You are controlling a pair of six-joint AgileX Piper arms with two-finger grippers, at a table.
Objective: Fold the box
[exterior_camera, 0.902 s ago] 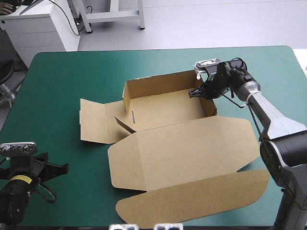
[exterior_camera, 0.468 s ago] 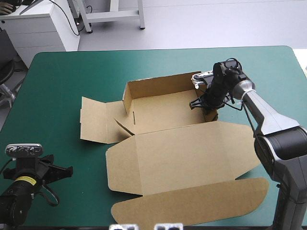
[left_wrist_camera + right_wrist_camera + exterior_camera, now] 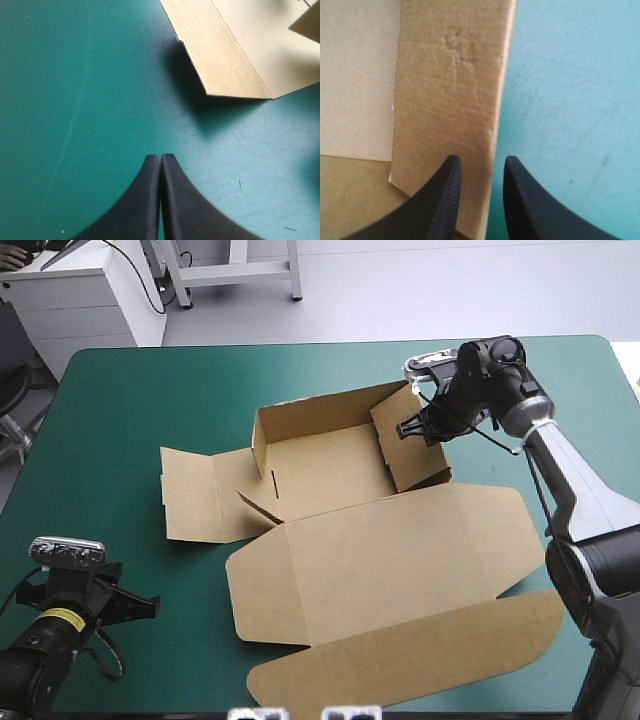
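Observation:
The brown box (image 3: 330, 465) lies open at mid-table, its back wall (image 3: 320, 420) raised and its wide lid (image 3: 390, 550) flat toward the front. The right wall (image 3: 412, 450) leans inward over the floor. My right gripper (image 3: 408, 430) is at that wall's upper edge. In the right wrist view the gripper (image 3: 480, 162) has its black fingers partly open, with the wall's edge (image 3: 495, 125) between them. My left gripper (image 3: 142, 604) rests shut over bare teal-green cover near the front left corner. A flat box flap (image 3: 235, 55) lies ahead of its closed tips (image 3: 160, 160).
The left side flap (image 3: 195, 490) lies flat on the teal-green table (image 3: 130, 390). A long rounded tuck flap (image 3: 420, 650) reaches nearly to the front edge. Bare cover lies behind the box and along the left side.
The right gripper dipped at the right wall, then rose and drew it inward, so the wall now leans over the floor. The box shifted slightly. The left gripper crept a little rightward.

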